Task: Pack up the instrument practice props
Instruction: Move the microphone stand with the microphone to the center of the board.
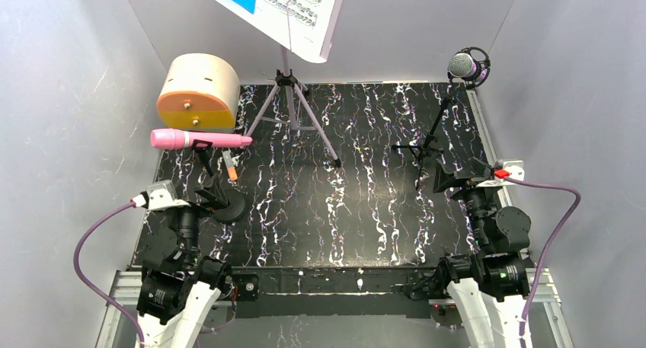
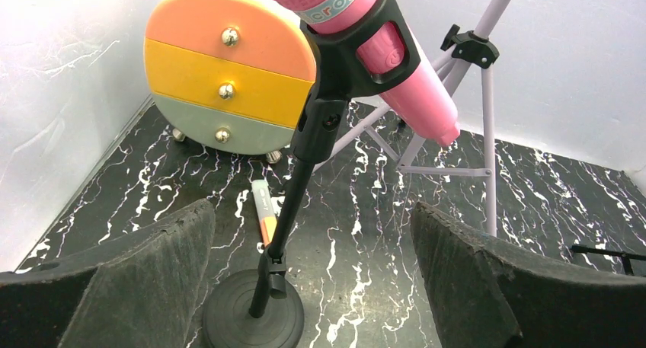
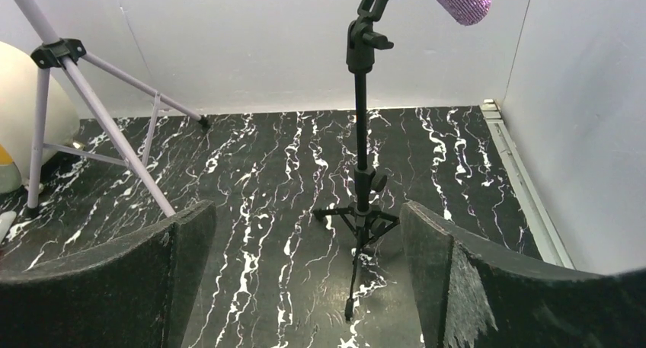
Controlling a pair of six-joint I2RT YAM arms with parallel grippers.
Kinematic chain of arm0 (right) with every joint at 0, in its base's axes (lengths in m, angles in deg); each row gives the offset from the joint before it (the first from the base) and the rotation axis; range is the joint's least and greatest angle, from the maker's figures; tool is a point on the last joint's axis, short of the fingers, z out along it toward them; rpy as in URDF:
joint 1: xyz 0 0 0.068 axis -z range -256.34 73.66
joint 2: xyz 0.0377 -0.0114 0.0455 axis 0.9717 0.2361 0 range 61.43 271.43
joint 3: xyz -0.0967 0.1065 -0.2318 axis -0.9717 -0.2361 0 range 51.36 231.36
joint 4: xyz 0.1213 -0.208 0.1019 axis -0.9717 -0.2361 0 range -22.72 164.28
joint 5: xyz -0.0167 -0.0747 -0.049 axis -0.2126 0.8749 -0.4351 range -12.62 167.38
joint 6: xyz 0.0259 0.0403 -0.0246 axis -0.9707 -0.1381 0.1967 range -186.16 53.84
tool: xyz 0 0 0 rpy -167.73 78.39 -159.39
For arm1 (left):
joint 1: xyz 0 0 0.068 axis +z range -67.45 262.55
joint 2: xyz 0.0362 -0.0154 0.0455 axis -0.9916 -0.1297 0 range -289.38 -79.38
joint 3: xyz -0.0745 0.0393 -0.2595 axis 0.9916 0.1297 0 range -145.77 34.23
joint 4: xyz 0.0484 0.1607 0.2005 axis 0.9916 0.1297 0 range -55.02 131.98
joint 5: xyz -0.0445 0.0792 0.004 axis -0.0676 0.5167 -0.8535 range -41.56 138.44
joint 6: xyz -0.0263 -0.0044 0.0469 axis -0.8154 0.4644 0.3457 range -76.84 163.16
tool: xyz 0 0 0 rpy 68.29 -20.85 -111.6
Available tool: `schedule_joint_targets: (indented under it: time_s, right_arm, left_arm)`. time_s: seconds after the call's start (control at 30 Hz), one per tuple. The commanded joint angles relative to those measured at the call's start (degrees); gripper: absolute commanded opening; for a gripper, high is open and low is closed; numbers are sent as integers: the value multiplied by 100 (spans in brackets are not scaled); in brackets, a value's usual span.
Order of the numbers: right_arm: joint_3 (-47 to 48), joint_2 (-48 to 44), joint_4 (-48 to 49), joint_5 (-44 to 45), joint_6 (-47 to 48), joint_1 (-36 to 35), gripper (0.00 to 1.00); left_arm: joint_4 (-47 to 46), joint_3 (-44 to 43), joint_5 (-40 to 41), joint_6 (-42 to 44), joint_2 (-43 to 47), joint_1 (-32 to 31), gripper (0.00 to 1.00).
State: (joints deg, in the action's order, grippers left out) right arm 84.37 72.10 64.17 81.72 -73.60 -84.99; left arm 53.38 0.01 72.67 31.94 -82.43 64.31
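Nearest the arm bases, the left hand (image 2: 312,241) and right hand (image 3: 305,245) both gaped wide, holding nothing. Just beyond, the pink plastic handheld microphone (image 1: 199,139) sat clipped atop a black round-based stand (image 2: 255,317); the silver-mesh purple mic (image 1: 463,64) perched on its thin tripod (image 3: 358,218). Farther back, the lilac music stand (image 1: 286,62) looked top-heavy: a sideways tug might topple any.

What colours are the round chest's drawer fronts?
Orange, yellow, grey-green drawer fronts; clearest in left wrist view.
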Motion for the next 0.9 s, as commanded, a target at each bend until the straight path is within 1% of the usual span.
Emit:
schedule_joint_targets:
  time_s: [0.0,0.17,0.4,0.5,0.63,0.73,0.87]
  right_arm:
    - [186,40,101,-69,-96,-13,99]
    - [221,84,53,-391,-166,-12,99]
    - [547,378,-294,-397,-633,-6,99]
    - [562,471,-338,-725,-795,-8,99]
    - [457,675,-162,-1137,-906,-11,99]
    - [521,810,-254,-1408,-856,-10,99]
    - [412,683,-178,-1586,-820,-6,99]
  left_arm:
    - [-153,22,89,-77,-113,-31,98]
    - [-152,23,31,-147,-231,-31,98]
    - [-196,-7,36,-251,-673,-35,98]
    - [-168,-47,77,-291,-925,-33,98]
    - [-269,-41,266,-95,-1289,-31,98]
    - [-578,44,233,90,-1553,-29,95]
    - [-1227,234,213,160,-1891,-24,93]
